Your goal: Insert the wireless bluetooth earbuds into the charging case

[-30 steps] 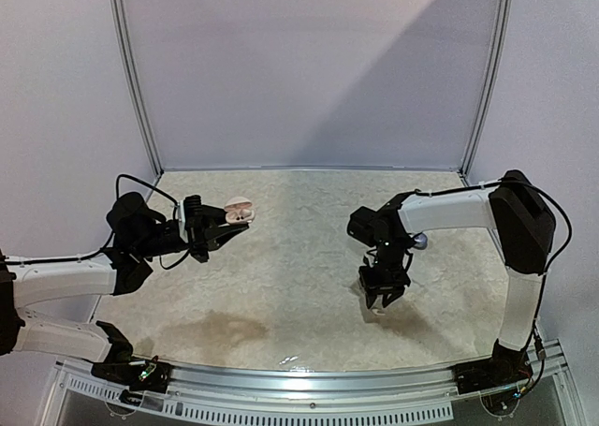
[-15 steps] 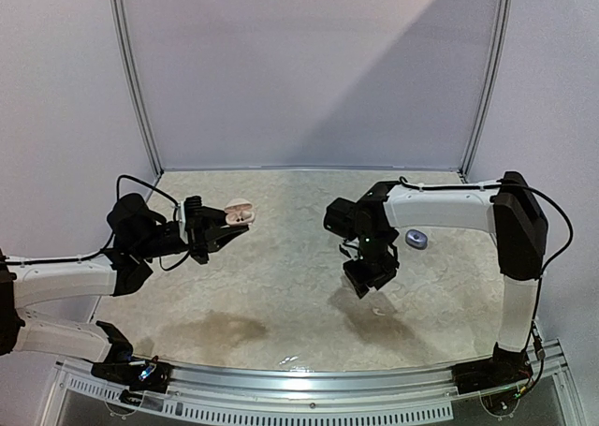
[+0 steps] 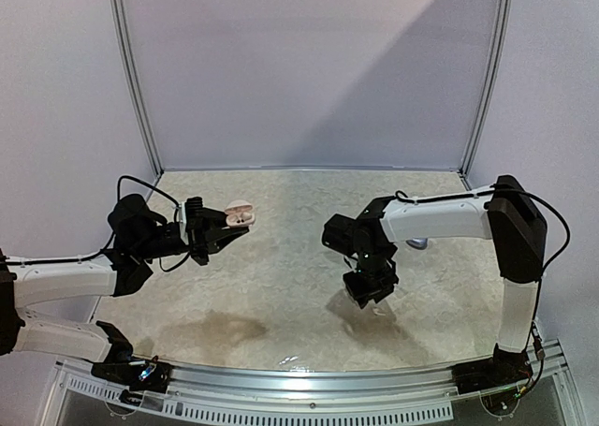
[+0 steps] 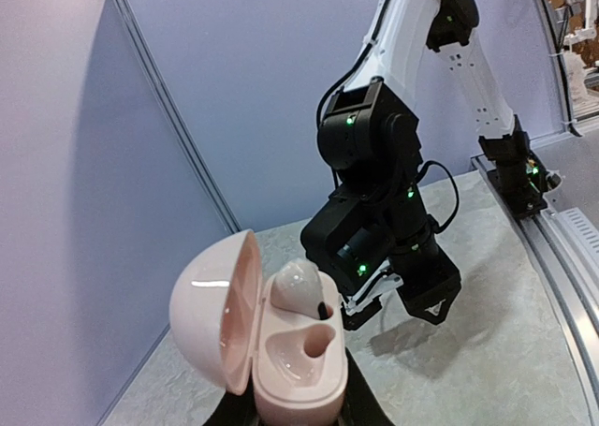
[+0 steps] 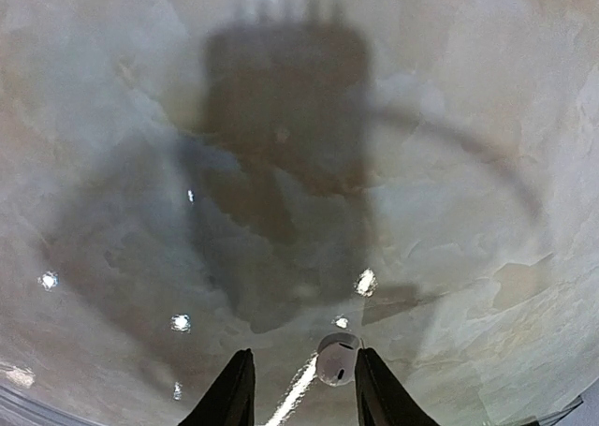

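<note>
Above the table's left side, left gripper is clamped on the open case, one bud seated inside. Near the middle, right gripper's jaws stand partly apart around a second bud, close beside one finger.

You had one earbud in the charging case; well right of the case, a second earbud lay on the table, below the right gripper.
</note>
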Controlling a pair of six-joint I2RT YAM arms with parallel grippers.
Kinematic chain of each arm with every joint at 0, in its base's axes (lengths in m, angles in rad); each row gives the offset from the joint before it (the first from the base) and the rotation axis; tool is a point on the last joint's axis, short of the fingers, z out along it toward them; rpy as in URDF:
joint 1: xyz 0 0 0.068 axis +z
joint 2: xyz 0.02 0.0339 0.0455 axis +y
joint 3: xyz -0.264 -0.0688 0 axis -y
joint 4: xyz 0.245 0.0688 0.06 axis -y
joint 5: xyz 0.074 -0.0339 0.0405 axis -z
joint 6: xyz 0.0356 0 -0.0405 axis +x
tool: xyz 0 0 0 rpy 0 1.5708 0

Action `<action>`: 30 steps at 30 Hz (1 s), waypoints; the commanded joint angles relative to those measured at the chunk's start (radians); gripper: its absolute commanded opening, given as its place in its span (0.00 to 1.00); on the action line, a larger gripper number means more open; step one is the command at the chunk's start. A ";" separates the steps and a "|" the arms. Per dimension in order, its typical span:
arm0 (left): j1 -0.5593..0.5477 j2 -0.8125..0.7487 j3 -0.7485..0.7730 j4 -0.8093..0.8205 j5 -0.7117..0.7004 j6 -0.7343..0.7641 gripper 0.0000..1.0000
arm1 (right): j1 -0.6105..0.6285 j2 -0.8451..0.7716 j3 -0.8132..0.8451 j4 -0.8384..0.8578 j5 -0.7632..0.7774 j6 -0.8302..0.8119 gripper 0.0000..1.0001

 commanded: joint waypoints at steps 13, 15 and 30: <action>0.004 -0.011 -0.007 -0.014 0.005 -0.010 0.00 | 0.005 0.004 -0.085 0.034 -0.027 0.064 0.29; 0.004 -0.012 -0.007 -0.014 0.005 -0.008 0.00 | 0.004 0.005 -0.081 0.035 -0.027 0.064 0.26; 0.004 -0.007 -0.002 -0.024 -0.011 -0.017 0.00 | 0.004 -0.002 0.011 0.004 -0.097 0.003 0.04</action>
